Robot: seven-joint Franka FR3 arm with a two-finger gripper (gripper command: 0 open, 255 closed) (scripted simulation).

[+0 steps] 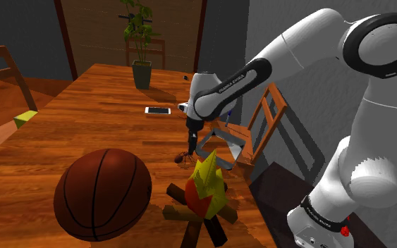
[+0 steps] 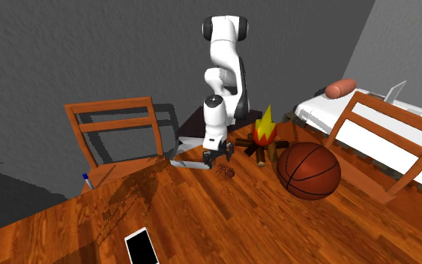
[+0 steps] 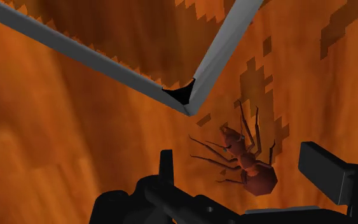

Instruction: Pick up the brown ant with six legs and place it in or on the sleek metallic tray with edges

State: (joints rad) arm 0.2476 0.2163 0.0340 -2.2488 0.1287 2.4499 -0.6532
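The black gripper [image 2: 219, 156] hangs low over the wooden table [image 1: 84, 120]. Its fingers [image 3: 327, 170] are spread wide and grasp nothing. The brown ant [image 3: 246, 160] lies on the wood between them, touching neither, just beside a corner of the grey metal tray [image 3: 225, 44]. In the shoulder view, a toy campfire [image 1: 204, 194] stands near the ant, with a basketball [image 1: 101, 194] to its left.
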